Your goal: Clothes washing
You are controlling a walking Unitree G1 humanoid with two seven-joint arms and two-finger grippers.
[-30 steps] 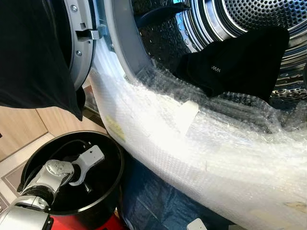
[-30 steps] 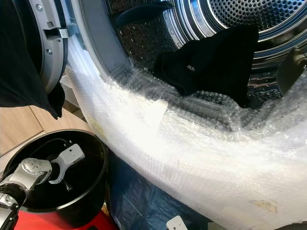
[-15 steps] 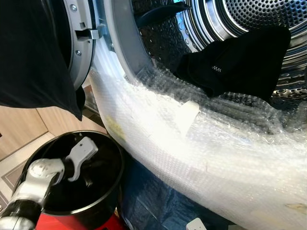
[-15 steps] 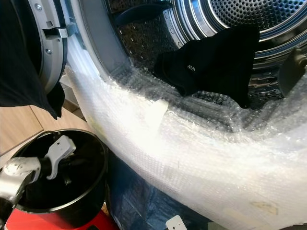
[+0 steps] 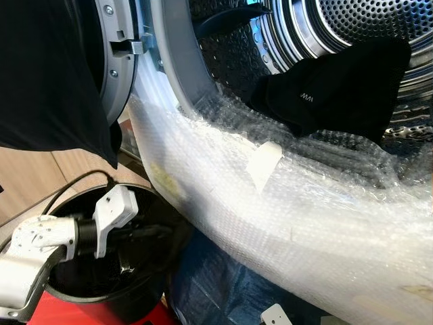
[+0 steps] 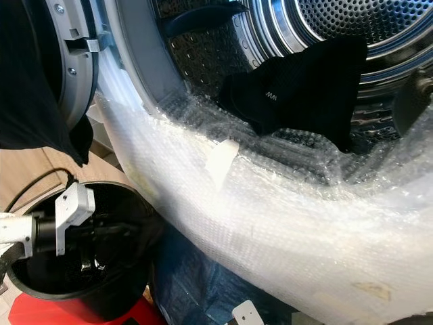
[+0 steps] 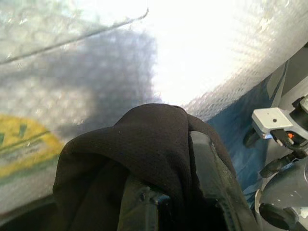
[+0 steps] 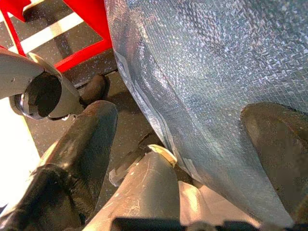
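Beside the bubble-wrapped washer [image 5: 284, 203], left gripper [image 7: 173, 192] clamps black cloth [image 7: 120, 159] over bucket [image 5: 145, 288].

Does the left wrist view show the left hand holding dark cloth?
Yes, black cloth is bunched between the left hand's fingers.

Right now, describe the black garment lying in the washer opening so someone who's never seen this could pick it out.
Start at the washing machine's steel drum, whose lower rim is wrapped in bubble wrap. The black garment lies draped over that rim, half inside the drum. Unlike the black cloth hanging on the door, it carries a small white label.
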